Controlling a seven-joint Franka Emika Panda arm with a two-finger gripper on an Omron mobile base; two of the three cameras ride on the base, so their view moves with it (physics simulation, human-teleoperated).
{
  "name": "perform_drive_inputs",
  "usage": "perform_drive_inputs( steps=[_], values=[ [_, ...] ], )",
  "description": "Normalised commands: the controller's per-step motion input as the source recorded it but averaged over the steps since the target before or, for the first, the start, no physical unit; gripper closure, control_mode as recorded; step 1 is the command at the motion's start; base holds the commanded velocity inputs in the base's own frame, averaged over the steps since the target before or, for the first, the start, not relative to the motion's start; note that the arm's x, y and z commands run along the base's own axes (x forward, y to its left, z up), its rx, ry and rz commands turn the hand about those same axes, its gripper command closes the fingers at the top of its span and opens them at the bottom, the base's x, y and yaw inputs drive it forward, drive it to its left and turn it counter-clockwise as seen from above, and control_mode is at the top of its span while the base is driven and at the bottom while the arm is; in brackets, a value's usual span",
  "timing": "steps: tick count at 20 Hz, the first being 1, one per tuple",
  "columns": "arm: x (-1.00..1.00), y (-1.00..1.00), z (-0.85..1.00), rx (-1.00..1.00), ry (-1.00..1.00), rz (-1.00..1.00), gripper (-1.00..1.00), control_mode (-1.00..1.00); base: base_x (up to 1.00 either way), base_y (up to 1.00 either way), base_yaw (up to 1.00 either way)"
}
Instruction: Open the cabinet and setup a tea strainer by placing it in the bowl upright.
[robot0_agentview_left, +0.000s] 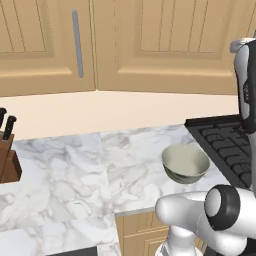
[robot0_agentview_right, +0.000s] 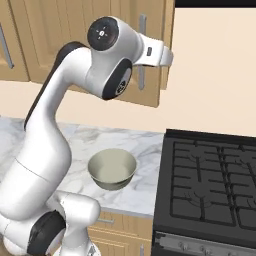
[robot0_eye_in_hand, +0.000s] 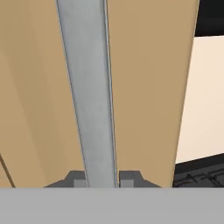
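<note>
From the left base view, the bowl (robot0_agentview_left: 185, 163) sits on the marble desk (robot0_agentview_left: 75, 175) right beside the stove (robot0_agentview_left: 225, 145), and the cabinet (robot0_agentview_left: 165, 45) door nearest the stove is only slightly open, so no tea strainer to point at; my guess is it's inside. From the right base view, the arm is reaching up to the cabinet door nearest the stove, with the hand up against the grey bar handle (robot0_agentview_right: 143, 52), which runs straight up and down near the door's free edge; the bowl sits below on the desk, well apart from the hand. In the hand view it's pretty clear: the gripper (robot0_eye_in_hand: 103, 180) has its two fingertips (robot0_eye_in_hand: 130, 178) squeezed in on either side of the handle bar, clamped on it, and the bar runs lengthwise away from the camera right up the middle of the frame. So the handle is already between the fingers, and I'd say what's left is pulling the door outward, toward the robot, swinging it around its hinge side.
</note>
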Motion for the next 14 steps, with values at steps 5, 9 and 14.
perform_drive_inputs(
  steps=[5,9,14],
  values=[
    [-1.00,0.08,0.00,0.00,0.02,-0.11,1.00,-1.00,0.00,0.00,0.00],
    [-1.00,0.24,0.00,0.00,0.08,-0.16,1.00,-1.00,0.00,0.00,0.00],
    [-1.00,0.30,0.00,0.00,0.07,-0.14,1.00,-1.00,0.00,0.00,0.00]
  ],
)
